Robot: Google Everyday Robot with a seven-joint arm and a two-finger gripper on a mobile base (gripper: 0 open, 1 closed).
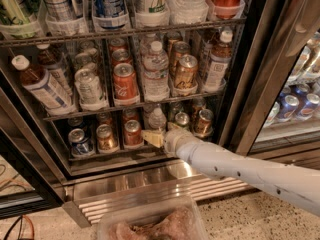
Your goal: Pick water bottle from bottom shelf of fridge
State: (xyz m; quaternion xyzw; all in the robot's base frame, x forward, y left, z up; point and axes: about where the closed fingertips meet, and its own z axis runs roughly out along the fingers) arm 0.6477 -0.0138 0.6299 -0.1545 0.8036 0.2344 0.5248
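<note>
The water bottle (157, 119), small, clear and white-capped, stands on the bottom shelf (115, 151) of the fridge (260, 84), between a red can (132, 132) and a green-topped can (182, 120). My gripper (152, 138) reaches in from the lower right on a white arm (240, 170). It is at the shelf's front edge, directly below and in front of the bottle, and hides the bottle's base. A blue can (80, 142), a gold can (106, 137) and a copper can (203, 122) stand on the same rack.
The rack above holds a larger clear bottle (156, 71), red and gold cans and brown tea bottles (42, 86). A ribbed steel grille (150, 189) runs below the shelf. A clear plastic tub (150, 224) sits at the bottom. Another cooler with cans (295, 106) stands right.
</note>
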